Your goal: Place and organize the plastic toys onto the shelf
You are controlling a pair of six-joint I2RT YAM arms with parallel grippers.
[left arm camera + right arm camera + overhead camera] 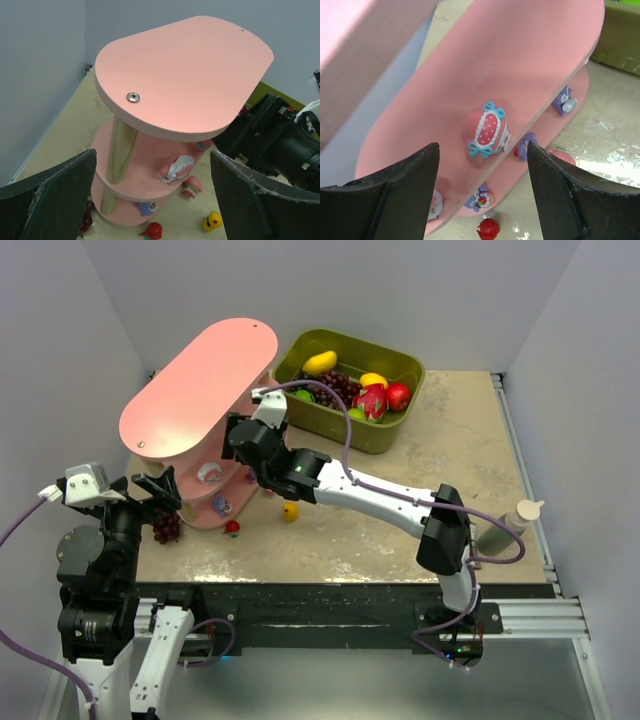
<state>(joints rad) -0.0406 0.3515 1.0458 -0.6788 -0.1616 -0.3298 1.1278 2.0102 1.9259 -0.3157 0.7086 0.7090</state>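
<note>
The shelf [200, 380] stands upright at the upper left of the overhead view. It has three pink oval boards stacked on wooden posts, and the top board is bare but for a screw head near its rim. At the centre of the right wrist view, a pink dotted toy [489, 130] with white trim and blue bows lies on the middle board, close to its edge. A purple toy [564, 101] sits on the bottom board at the right, and a second purple toy [524, 146] peeks out under the middle board's rim. A red toy [232, 528] lies on the bench [440, 440] just beside the shelf's foot. A yellow toy [289, 511] lies near it to the right, the two apart.
</note>
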